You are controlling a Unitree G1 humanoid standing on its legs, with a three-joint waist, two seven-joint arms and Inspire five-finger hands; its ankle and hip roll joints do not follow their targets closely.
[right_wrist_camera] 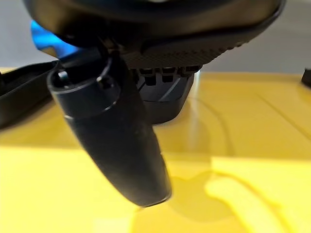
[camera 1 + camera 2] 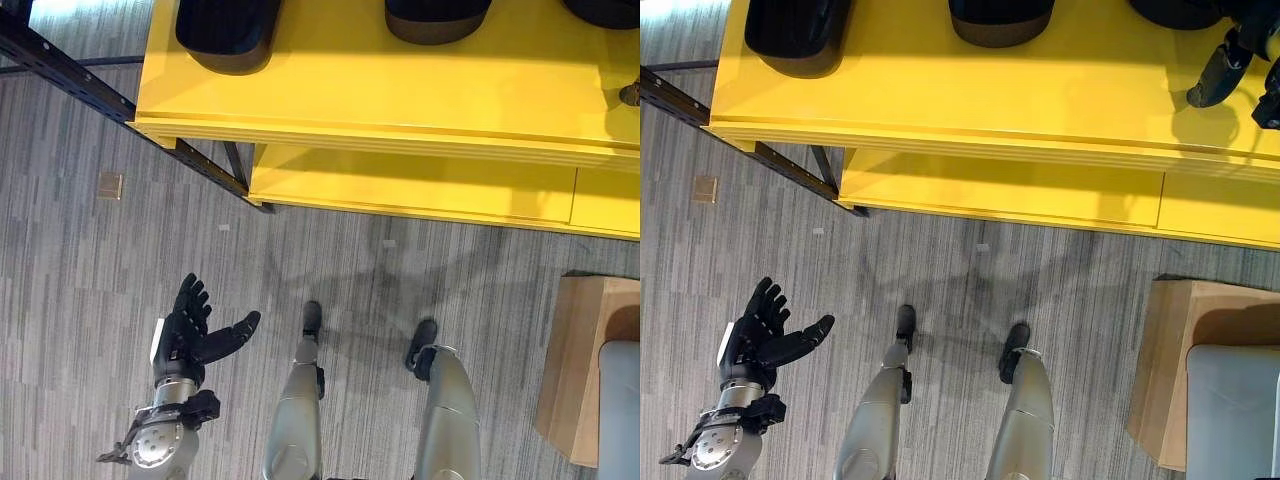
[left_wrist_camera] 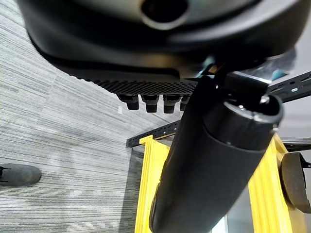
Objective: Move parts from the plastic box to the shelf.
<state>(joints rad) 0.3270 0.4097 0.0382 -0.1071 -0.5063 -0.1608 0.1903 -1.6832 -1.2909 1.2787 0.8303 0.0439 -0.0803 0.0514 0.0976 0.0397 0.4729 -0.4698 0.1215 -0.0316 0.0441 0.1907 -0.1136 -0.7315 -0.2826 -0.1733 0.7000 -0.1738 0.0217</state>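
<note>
Left eye view — left robot hand [image 2: 190,335] empty, fingers spread — over floor [image 2: 80,260].

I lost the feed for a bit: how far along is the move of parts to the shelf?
Three dark parts already sit on the yellow shelf. Nothing is in hand: the left hand hangs open over the floor, and the right hand is above the shelf by the third part, fingers apparently empty. A grey box sits at lower right; its contents, so what is left, can't be seen.

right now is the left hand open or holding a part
Open and empty: the left hand hangs over the floor with fingers spread straight and thumb out.
</note>
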